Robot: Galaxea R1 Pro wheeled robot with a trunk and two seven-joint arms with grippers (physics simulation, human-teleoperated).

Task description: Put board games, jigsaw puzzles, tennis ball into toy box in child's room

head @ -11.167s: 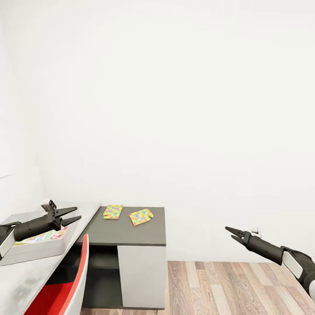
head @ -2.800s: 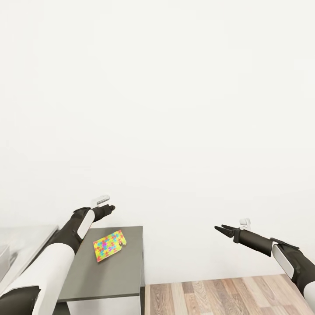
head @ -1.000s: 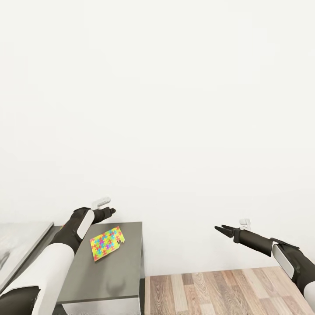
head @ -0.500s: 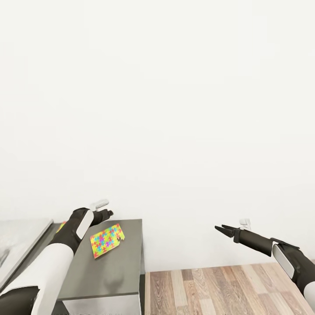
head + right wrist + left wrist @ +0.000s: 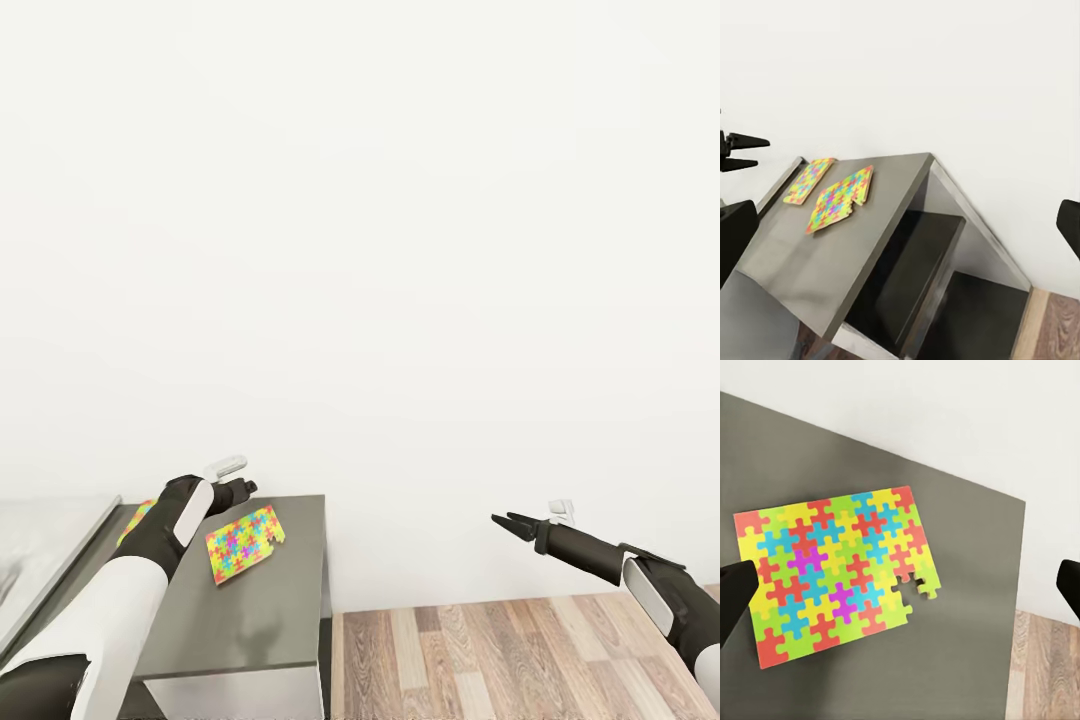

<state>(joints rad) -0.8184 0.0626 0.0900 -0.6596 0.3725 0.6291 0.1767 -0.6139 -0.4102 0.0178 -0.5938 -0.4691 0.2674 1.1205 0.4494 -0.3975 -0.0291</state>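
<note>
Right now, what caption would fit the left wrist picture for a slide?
Open left gripper poised above a colourful jigsaw puzzle lying flat on the dark grey cabinet top.

Bare white wall [image 5: 400, 250] above wood-plank floor [image 5: 500, 660].

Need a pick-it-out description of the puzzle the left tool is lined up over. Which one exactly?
Start at the dark grey cabinet top against the white wall. Two jigsaw puzzles lie flat on it; take the nearer puzzle, closer to the cabinet's free end, below the open left tool. Like the other puzzle, it has a notch of missing pieces at one corner.
</note>
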